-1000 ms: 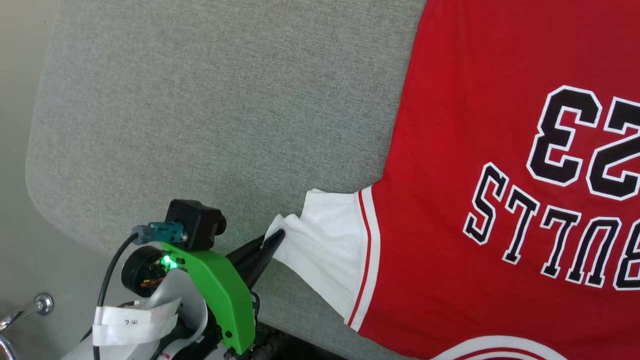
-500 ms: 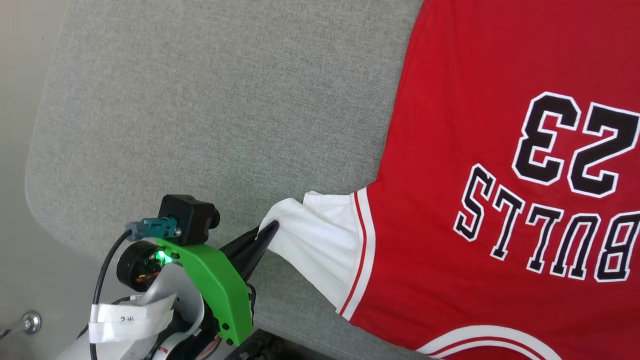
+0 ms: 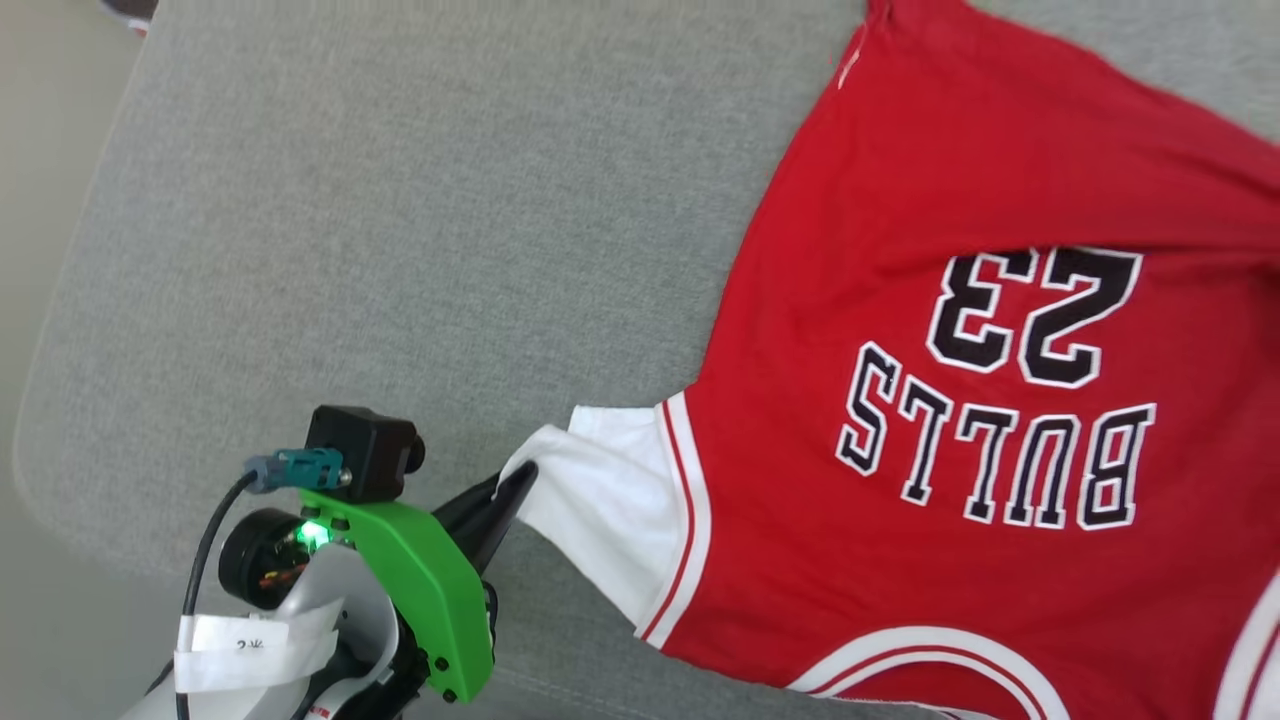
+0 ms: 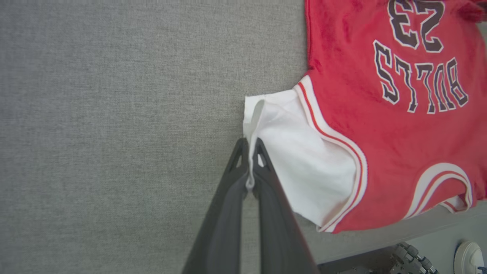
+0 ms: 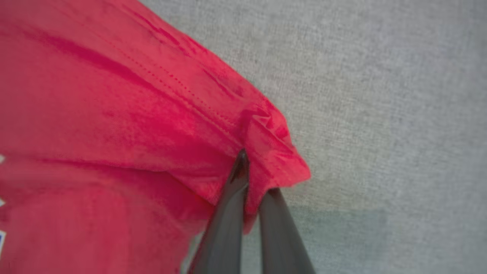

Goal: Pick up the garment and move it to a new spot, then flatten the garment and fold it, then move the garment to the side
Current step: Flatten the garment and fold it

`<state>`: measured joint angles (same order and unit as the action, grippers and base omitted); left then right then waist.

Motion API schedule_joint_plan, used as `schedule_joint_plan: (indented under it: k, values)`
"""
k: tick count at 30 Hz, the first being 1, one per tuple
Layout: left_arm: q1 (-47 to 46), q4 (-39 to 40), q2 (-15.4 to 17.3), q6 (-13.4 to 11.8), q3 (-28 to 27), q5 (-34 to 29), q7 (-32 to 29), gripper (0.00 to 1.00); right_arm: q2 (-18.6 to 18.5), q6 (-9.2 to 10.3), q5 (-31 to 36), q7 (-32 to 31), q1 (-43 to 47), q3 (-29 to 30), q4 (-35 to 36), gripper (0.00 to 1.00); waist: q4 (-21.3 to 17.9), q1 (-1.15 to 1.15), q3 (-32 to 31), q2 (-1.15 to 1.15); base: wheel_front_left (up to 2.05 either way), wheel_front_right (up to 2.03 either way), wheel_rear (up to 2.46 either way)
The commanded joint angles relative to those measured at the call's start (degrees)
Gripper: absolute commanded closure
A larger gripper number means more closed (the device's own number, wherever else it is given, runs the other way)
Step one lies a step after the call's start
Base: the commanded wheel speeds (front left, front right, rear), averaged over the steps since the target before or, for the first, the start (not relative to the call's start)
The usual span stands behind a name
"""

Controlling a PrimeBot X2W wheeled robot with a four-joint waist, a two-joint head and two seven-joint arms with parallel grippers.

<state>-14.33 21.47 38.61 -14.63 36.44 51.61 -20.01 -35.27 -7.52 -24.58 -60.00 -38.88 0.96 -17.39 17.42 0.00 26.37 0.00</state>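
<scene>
Starting the pick-up, seemingly: left gripper (image 3: 518,482) is pinching the garment (image 3: 880,200) by its white sleeve, lower centre; right gripper (image 5: 249,179) is clamping a red hem corner; garment is lying frame-right; next probably needs the right carrying its corner down to the other sleeve and letting go, the left keeping hold.

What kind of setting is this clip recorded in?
Likely an indoor room, home or lab unclear: a red Bulls T-shirt lies on a grey fabric-covered surface with a rounded corner, pale floor beside it.
</scene>
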Motion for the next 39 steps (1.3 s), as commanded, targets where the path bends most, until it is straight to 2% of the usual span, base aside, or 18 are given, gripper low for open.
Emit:
schedule_joint_plan:
  k: [1,8,15,27,35,39]
  values:
    - [1.0,-0.1,0.3,-0.4,-0.1,0.2,-0.2,1.0,0.7,0.03,-0.6,0.5,3.3,0.5,-1.0,1.0,-3.7,0.0,-4.7,0.0,0.0,0.0,0.0]
    - [3.3,-0.8,1.4,-1.8,0.3,0.2,-0.6,1.0,3.2,0.03,-3.0,2.8,12.0,2.4,-0.2,1.0,-7.3,0.0,-10.3,0.0,0.0,0.0,0.0]
    - [6.2,-0.2,2.2,-3.4,0.6,1.1,-1.2,1.0,4.2,0.03,-4.7,4.9,21.1,3.8,3.5,1.0,-10.0,0.0,-15.1,0.0,0.0,0.0,0.0]
    - [9.9,-3.0,-0.3,-3.8,1.2,3.9,0.2,1.0,7.0,0.03,-7.4,9.2,35.9,7.1,11.4,1.0,-12.0,0.0,-20.1,0.0,0.0,0.0,0.0]
    - [9.7,-5.4,-2.4,-3.5,2.3,3.6,1.0,1.0,10.2,0.03,-7.3,10.2,42.2,9.1,12.3,1.0,-11.6,0.0,-20.6,0.0,0.0,0.0,0.0]
    - [9.1,-6.2,-3.0,-3.3,2.7,3.4,1.1,1.0,10.5,0.03,-7.1,10.2,43.1,8.7,12.1,1.0,-11.5,0.0,-20.8,0.0,0.0,0.0,0.0]
